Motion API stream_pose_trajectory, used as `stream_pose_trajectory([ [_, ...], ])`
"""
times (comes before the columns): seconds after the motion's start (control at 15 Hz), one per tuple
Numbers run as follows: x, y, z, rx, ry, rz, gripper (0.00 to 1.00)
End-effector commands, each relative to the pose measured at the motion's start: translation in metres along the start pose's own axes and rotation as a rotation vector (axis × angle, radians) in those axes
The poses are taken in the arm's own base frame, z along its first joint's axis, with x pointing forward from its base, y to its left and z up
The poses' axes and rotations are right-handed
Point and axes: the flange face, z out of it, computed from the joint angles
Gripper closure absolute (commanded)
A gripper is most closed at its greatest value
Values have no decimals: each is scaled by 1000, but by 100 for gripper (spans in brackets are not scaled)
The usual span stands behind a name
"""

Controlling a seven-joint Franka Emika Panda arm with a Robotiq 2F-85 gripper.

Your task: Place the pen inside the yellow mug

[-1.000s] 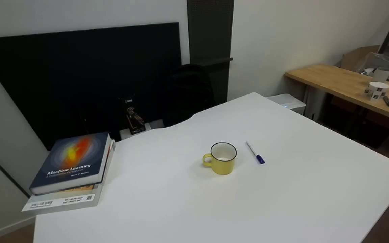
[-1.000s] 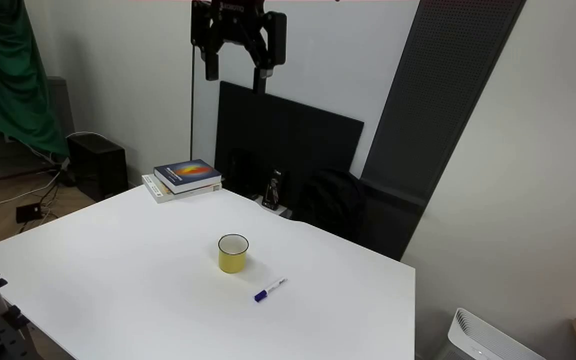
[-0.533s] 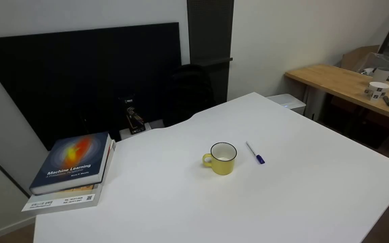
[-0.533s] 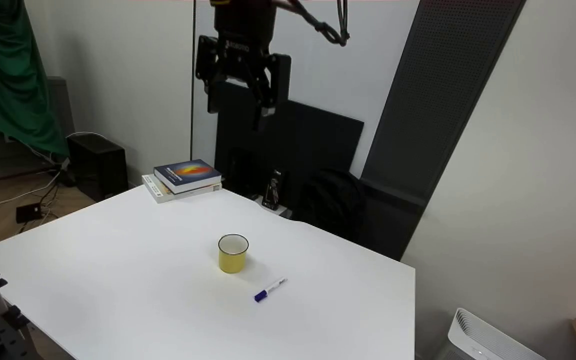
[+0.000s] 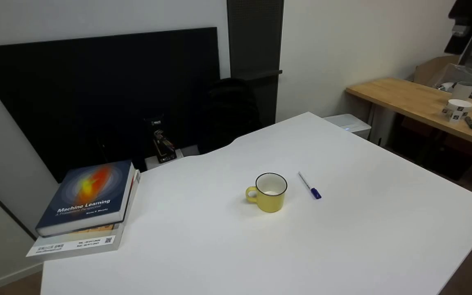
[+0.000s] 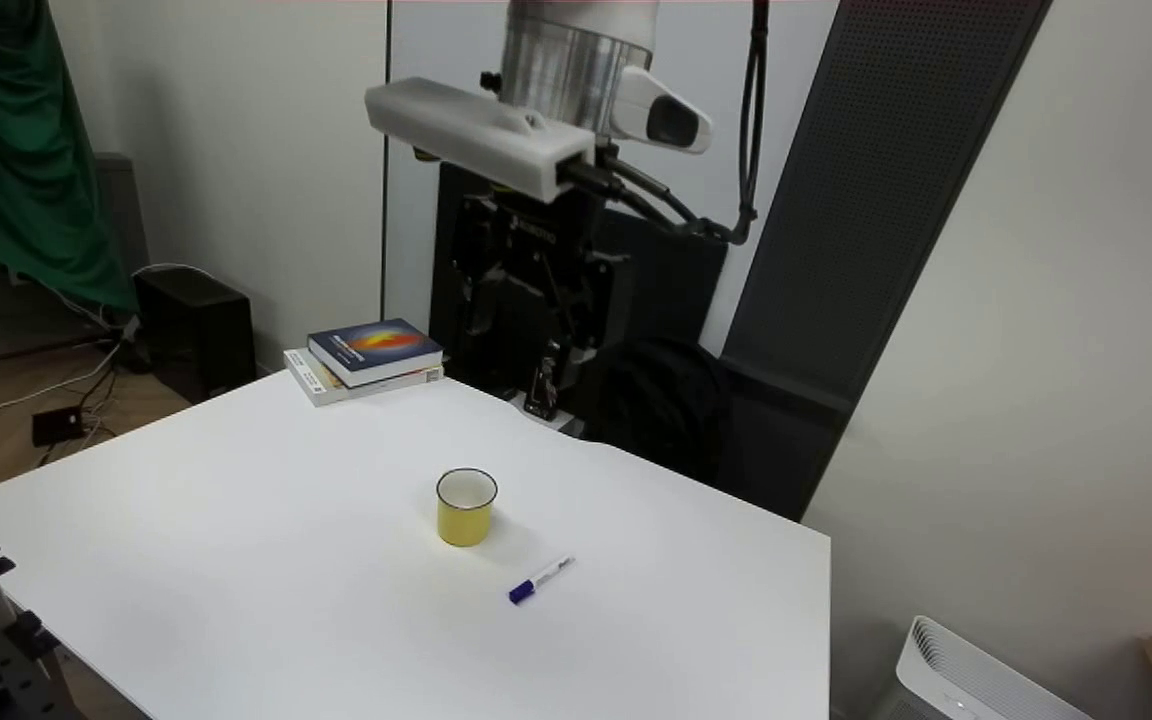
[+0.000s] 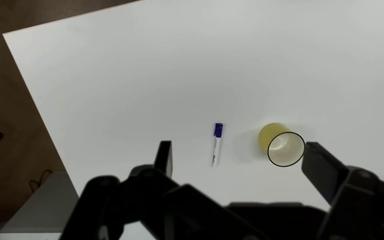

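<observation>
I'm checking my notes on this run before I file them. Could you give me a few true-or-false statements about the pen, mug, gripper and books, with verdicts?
1. The pen lies on the white table, outside the yellow mug. True.
2. The yellow mug is tipped on its side. False: it stands upright.
3. The gripper is open. True.
4. The gripper is holding the pen. False: it holds nothing, and the pen lies apart from it.
5. The Machine Learning book lies on top of another book. True.
</observation>
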Motion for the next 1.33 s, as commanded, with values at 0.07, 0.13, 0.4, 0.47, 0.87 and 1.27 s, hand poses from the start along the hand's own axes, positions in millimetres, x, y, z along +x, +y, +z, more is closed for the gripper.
stream_pose_trajectory([
  [0.07, 34, 26, 35, -3, 13, 32, 0],
  [0.13, 43, 32, 43, -18, 28, 61, 0],
  [0.4, 73, 55, 71, -43, 67, 148, 0],
  [0.47, 80, 61, 78, -50, 73, 173, 0],
  [0.87, 127, 59, 127, -76, 108, 305, 0],
  [1.27, 157, 12, 171, -86, 97, 330, 0],
])
